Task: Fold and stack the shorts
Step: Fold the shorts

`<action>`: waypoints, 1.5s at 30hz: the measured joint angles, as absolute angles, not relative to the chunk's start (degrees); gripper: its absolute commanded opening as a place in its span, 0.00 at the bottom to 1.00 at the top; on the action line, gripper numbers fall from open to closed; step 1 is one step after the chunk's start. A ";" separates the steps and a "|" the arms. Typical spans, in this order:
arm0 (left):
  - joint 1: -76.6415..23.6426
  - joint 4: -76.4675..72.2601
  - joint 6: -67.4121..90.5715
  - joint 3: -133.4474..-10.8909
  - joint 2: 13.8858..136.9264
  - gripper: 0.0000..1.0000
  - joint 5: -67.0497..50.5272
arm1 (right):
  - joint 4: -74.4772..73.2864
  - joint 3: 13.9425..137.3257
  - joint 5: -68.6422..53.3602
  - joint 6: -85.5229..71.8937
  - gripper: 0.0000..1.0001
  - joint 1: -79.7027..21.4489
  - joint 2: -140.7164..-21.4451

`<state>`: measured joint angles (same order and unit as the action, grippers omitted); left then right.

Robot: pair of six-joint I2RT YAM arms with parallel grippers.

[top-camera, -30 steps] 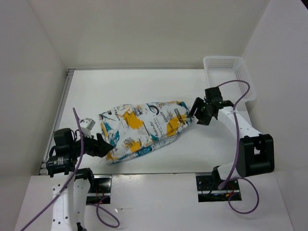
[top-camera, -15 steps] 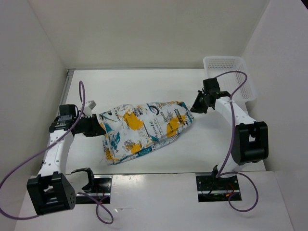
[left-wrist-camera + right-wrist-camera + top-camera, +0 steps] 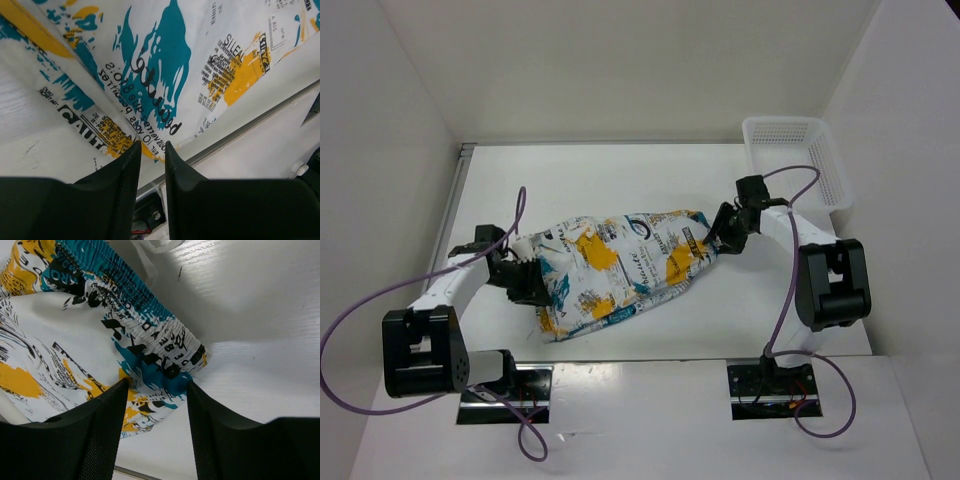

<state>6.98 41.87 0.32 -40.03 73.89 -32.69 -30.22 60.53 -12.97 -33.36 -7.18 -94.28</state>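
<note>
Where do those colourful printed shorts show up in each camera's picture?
Top external: the shorts lie mid-table, stretched left to right.
Left wrist: they fill the upper part of the picture.
Right wrist: upper left and centre, with the waistband running diagonally.
Shared landmark: the white table beneath them.

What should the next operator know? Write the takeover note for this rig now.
Left gripper: jaws nearly together at the hem of the shorts, not pinching it yet.
Right gripper: open, straddling the waistband corner, not gripping.
Shorts: one pair lying lengthwise across the table, waistband toward the right arm. The white basket stands at the far right corner, apart from them.
Done: both arms are at the ends of the shorts.
Left: grip the hem and waistband, fold, stack. No stack is visible.
</note>
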 measured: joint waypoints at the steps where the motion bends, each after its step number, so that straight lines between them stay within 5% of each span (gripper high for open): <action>1: 6.85 42.48 0.23 -40.03 73.84 0.39 -32.36 | -30.13 60.29 -12.88 -33.39 0.58 -7.18 -94.28; 4: 6.74 43.38 0.08 -39.83 73.87 0.56 -32.18 | -29.76 59.66 -12.86 -33.61 0.62 -6.98 -94.15; 19: -0.73 40.10 0.30 -37.58 79.83 0.48 -32.64 | -28.16 57.95 -13.69 -34.70 0.64 -6.70 -95.50; 22: -1.32 39.48 0.30 -37.54 80.77 0.63 -32.36 | -28.08 57.95 -13.80 -34.70 0.64 -6.70 -95.50; 28: -1.43 41.67 0.23 -37.80 76.90 0.68 -27.40 | -28.14 57.95 -13.89 -34.63 0.64 -6.70 -95.50; 38: -1.43 37.87 0.27 -36.84 78.04 0.26 -28.53 | -28.21 58.22 -13.96 -33.95 0.61 -6.70 -95.96; 43: -1.43 36.77 0.23 -36.84 78.94 0.00 -29.52 | -28.14 58.22 -13.96 -33.21 0.34 -6.70 -96.09; 45: -1.43 36.60 0.23 -36.84 78.98 0.00 -29.78 | -28.14 58.22 -13.96 -33.32 0.18 -6.68 -96.09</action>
